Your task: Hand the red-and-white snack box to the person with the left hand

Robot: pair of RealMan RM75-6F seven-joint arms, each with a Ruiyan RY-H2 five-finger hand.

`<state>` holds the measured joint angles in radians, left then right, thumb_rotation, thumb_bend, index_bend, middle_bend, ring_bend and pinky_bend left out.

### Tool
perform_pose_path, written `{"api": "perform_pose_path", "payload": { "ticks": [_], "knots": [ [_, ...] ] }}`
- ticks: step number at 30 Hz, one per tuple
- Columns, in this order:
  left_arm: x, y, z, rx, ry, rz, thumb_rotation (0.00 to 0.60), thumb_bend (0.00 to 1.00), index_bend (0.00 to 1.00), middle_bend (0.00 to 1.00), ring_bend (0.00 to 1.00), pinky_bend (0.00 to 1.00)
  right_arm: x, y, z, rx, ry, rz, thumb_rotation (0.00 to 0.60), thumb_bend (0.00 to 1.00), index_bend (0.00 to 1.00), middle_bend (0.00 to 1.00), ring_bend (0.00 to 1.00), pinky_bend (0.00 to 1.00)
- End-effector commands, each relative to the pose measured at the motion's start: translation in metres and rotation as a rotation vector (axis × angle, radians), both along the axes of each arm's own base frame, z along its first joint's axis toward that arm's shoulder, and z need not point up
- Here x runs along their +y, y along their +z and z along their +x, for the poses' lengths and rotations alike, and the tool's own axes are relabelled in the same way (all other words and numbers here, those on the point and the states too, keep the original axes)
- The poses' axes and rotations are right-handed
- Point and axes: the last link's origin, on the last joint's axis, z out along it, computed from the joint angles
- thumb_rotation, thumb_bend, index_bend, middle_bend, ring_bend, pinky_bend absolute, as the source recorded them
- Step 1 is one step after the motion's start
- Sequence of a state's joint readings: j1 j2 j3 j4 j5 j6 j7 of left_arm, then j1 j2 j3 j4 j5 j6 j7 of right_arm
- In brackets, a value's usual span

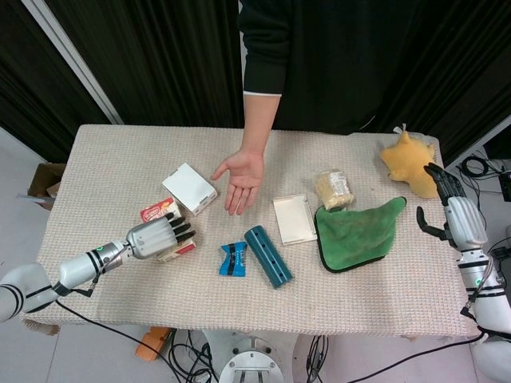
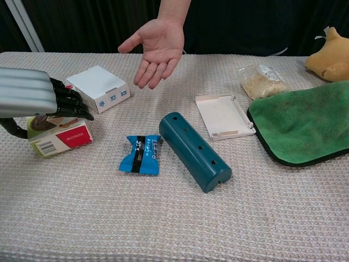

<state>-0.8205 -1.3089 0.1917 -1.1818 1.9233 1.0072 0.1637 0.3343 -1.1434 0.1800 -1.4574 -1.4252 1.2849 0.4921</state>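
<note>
Nearest me, my left hand (image 2: 32,100) hangs over the red-and-white snack box (image 2: 59,138), fingers curled down over it, gripping it; the box lies on the table (image 1: 120,159). Beyond, the person's open palm (image 1: 243,177) waits. Far right, my right hand (image 1: 449,209) hangs loose, unclenched and empty-fingered.

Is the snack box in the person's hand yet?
No, the red-and-white snack box lies on the table under the left robot hand; the person's palm is empty.
</note>
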Motion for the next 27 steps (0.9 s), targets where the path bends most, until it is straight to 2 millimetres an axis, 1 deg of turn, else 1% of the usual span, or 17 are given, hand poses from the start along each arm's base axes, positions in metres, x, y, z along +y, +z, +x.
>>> {"api": "perform_pose_path", "payload": {
  "ticks": [1, 5, 8, 11, 13, 15, 16, 18, 20, 24, 27],
  "knots": [
    [-0.002, 0.005, 0.008, -0.053, -0.029, 0.020, 0.600, 0.36, 0.61, 0.66, 0.37, 0.37, 0.001, 0.001, 0.000, -0.001, 0.000, -0.003, 0.600, 0.46, 0.00, 0.00, 0.00, 0.04],
    [-0.001, 0.022, 0.022, -0.141, -0.055, 0.072, 0.600, 0.37, 0.62, 0.67, 0.39, 0.37, 0.002, 0.003, -0.002, -0.002, -0.003, -0.006, 0.600, 0.46, 0.00, 0.00, 0.00, 0.04],
    [0.000, 0.044, 0.031, -0.181, -0.090, 0.132, 0.600, 0.36, 0.63, 0.67, 0.39, 0.37, 0.003, 0.005, -0.003, -0.004, -0.005, -0.011, 0.600, 0.46, 0.00, 0.00, 0.00, 0.04],
    [0.006, 0.074, 0.041, -0.194, -0.118, 0.209, 0.600, 0.36, 0.63, 0.67, 0.39, 0.37, 0.004, 0.009, -0.003, -0.003, -0.001, -0.019, 0.600, 0.46, 0.00, 0.00, 0.00, 0.04],
    [0.013, 0.094, 0.052, -0.208, -0.128, 0.261, 0.600, 0.36, 0.63, 0.67, 0.39, 0.37, 0.005, 0.012, -0.002, -0.005, 0.003, -0.025, 0.600, 0.46, 0.00, 0.00, 0.00, 0.04],
    [0.018, 0.107, 0.069, -0.258, -0.131, 0.290, 0.600, 0.36, 0.63, 0.67, 0.40, 0.37, 0.006, 0.014, -0.001, -0.008, 0.006, -0.031, 0.600, 0.46, 0.00, 0.00, 0.00, 0.04],
    [0.019, 0.110, 0.077, -0.284, -0.135, 0.295, 0.600, 0.36, 0.63, 0.67, 0.40, 0.37, 0.006, 0.014, 0.000, -0.009, 0.007, -0.033, 0.600, 0.46, 0.00, 0.00, 0.00, 0.04],
    [0.024, 0.111, 0.094, -0.321, -0.157, 0.305, 0.600, 0.36, 0.63, 0.67, 0.40, 0.37, 0.005, 0.015, 0.000, -0.015, 0.007, -0.036, 0.600, 0.46, 0.00, 0.00, 0.00, 0.04],
    [0.030, 0.104, 0.107, -0.342, -0.150, 0.299, 0.600, 0.36, 0.63, 0.67, 0.40, 0.37, 0.005, 0.014, 0.000, -0.020, 0.006, -0.036, 0.600, 0.46, 0.00, 0.00, 0.00, 0.04],
    [0.046, 0.075, 0.133, -0.380, -0.138, 0.266, 0.600, 0.36, 0.63, 0.67, 0.40, 0.38, 0.003, 0.012, 0.003, -0.065, 0.004, -0.020, 0.600, 0.46, 0.00, 0.00, 0.00, 0.04],
    [0.055, 0.057, 0.150, -0.406, -0.138, 0.251, 0.600, 0.36, 0.63, 0.67, 0.40, 0.37, 0.003, 0.013, 0.002, -0.053, 0.005, -0.022, 0.600, 0.46, 0.00, 0.00, 0.00, 0.04]
  ]
}}
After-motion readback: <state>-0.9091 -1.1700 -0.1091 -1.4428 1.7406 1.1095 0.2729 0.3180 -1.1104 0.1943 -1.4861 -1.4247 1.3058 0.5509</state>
